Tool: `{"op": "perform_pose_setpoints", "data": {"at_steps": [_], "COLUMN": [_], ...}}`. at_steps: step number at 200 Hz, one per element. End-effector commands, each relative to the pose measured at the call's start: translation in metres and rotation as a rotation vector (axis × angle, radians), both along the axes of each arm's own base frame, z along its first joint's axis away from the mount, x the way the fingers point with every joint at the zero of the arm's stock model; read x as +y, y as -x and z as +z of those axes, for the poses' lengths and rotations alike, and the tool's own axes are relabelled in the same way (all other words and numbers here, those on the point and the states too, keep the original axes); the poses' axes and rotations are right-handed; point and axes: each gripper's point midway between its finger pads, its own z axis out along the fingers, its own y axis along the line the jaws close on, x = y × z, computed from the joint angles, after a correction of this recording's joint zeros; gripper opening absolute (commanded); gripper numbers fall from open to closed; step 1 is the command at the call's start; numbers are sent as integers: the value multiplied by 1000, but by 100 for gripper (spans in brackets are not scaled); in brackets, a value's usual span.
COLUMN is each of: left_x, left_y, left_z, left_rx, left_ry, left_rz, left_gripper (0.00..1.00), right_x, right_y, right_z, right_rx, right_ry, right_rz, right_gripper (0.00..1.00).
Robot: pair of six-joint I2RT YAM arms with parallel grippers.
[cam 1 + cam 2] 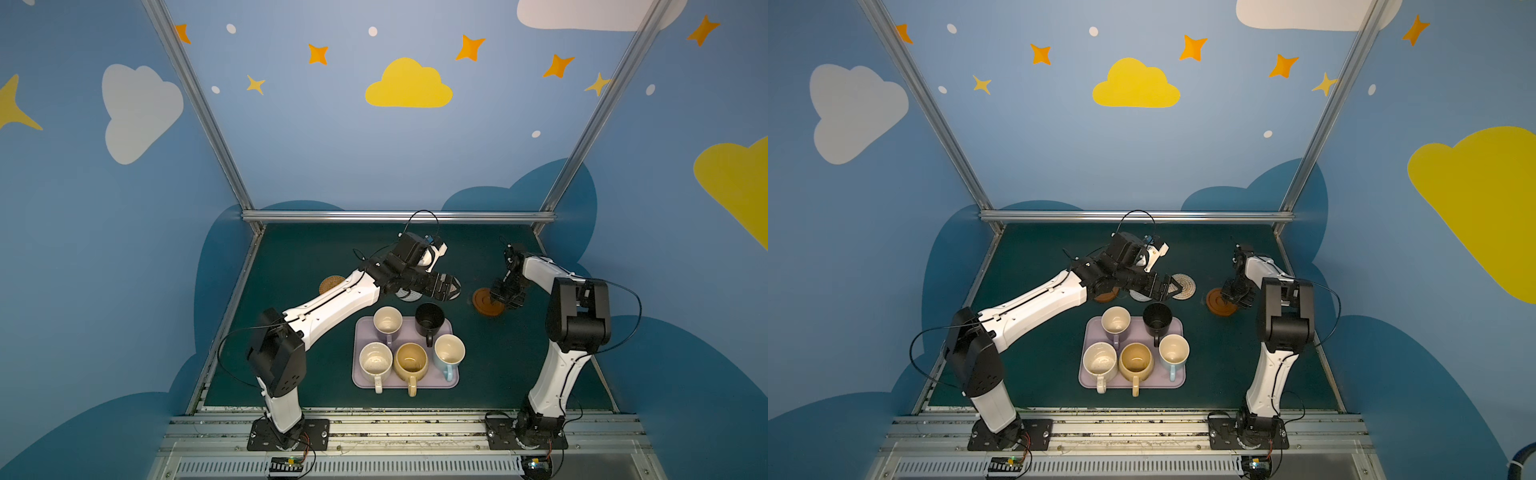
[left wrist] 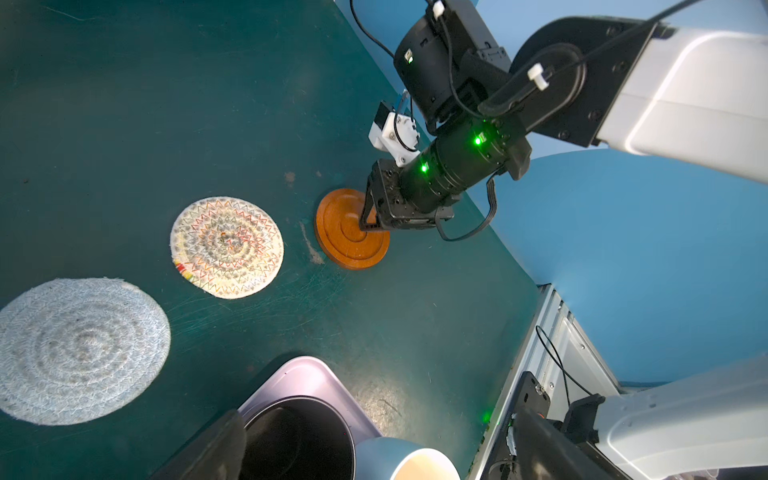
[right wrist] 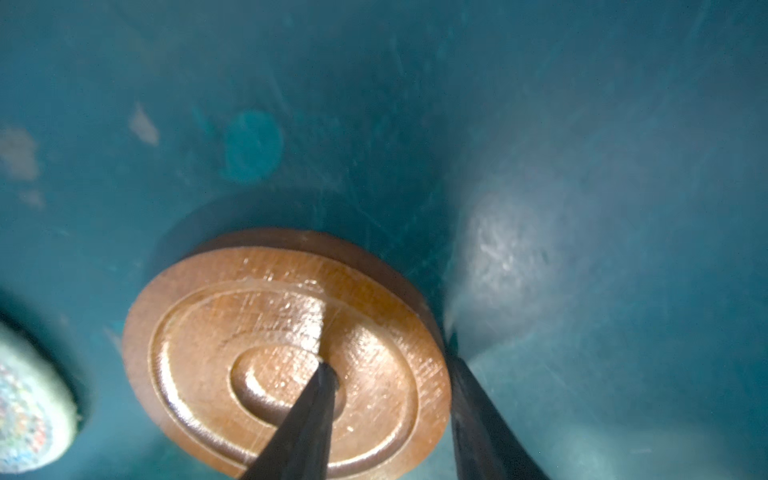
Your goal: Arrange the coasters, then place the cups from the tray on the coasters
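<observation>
Between the parted jaws of your right gripper (image 3: 388,351) lies half the wooden coaster (image 3: 232,316), hold unconfirmed: the inner jaw, perched in its groove, may skid and flip it.

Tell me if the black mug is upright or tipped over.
Upright. The black mug stands at the far right corner of the lilac tray, its round mouth facing up in both top views.
</observation>
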Motion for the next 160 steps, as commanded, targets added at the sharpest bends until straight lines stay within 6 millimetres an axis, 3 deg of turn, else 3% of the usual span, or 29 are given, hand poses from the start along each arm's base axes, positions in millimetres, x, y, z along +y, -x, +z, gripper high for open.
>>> {"op": "perform_pose_setpoints", "data": {"at_steps": [1,160], "left_x": [4,7], "left_y": [1,-1], "left_z": [14,11], "left_rx": [-19,-14], "left_ry": [28,30], "left_rz": [6,15], "left_gripper": [100,100], "right_x": [-3,25], "right_y": [-1,-38], "right_z": [-10,-10], "right_rx": [43,19], "right_ry": [33,-16], "right_rz": [-13,19], "right_gripper": [47,47]}}
